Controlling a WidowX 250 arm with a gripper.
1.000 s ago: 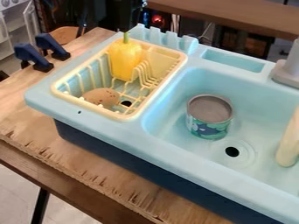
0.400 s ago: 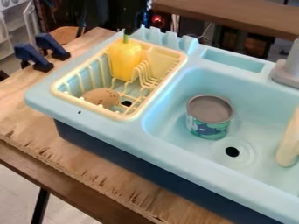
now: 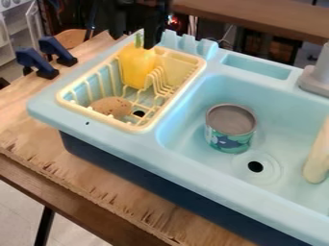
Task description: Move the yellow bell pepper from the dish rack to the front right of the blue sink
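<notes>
At the upper left of the camera view, the black gripper [image 3: 134, 38] hangs open over the back of the drying rack, its two fingers spread above the top of a yellow pepper [image 3: 137, 68]. The pepper stands upright in the pale yellow rack [image 3: 177, 60], its green stem just below the gripper. A speckled brown potato-like object [image 3: 111, 106] lies toward the front of the rack. In the basin is an upright can [image 3: 230, 128] with a grey top and a green and blue patterned side.
The rack sits in the left part of the light blue sink [image 3: 175, 163]. A cream-coloured object [image 3: 318, 158] stands at the basin's right, and a grey faucet base [image 3: 317, 79] is behind. Two dark blue clamps [image 3: 35, 62] hold the wooden table's left side [image 3: 19, 120].
The gripper has come into view from the top edge, down to the pepper's top. The pepper, potato-like object and can have not visibly moved.
</notes>
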